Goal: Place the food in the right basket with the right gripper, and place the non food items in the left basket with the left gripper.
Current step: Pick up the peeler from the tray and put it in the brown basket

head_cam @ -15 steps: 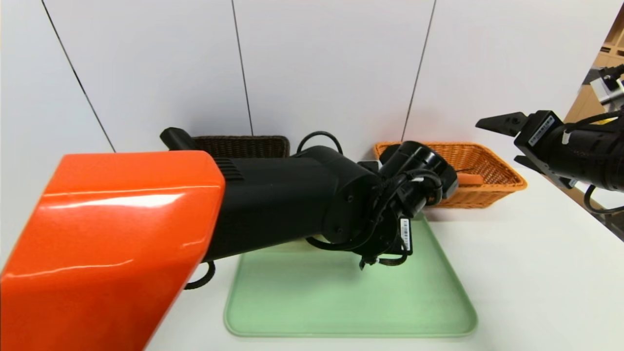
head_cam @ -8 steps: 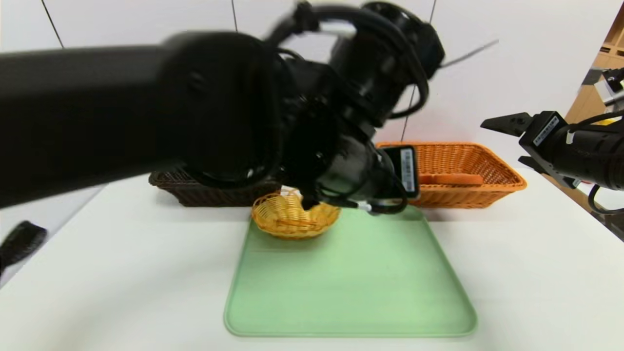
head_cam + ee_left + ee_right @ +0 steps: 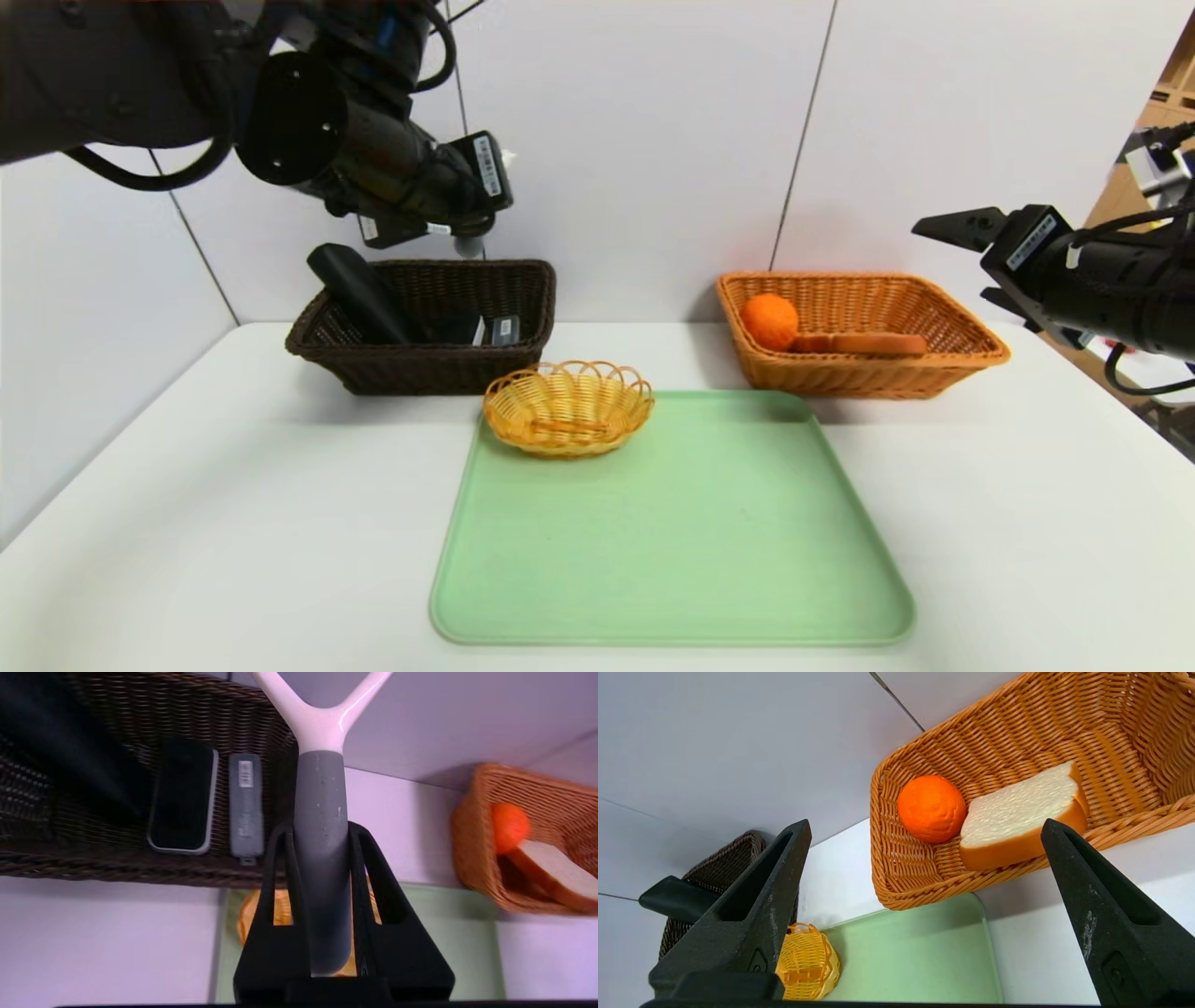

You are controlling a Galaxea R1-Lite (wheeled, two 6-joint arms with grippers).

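My left gripper [image 3: 464,235] is shut on the grey-handled peeler [image 3: 320,779] and holds it in the air above the dark brown left basket [image 3: 420,369]. The peeler's white forked head points away from the gripper. In that basket lie a black pouch [image 3: 355,287], a white-rimmed case [image 3: 182,798] and a grey barcode case [image 3: 245,802]. The orange-tan right basket [image 3: 868,375] holds the orange [image 3: 770,320] and the bread slice [image 3: 864,343]. My right gripper [image 3: 952,263] is open and empty, raised to the right of that basket.
A small round yellow basket [image 3: 568,408] stands on the far left corner of the green tray [image 3: 672,560], just in front of the dark basket. The white table [image 3: 187,523] ends at a wall right behind both big baskets.
My left arm has swung up and to the left from over the tray to above the dark basket. It now uncovers the baskets and the orange. The right arm has barely moved.
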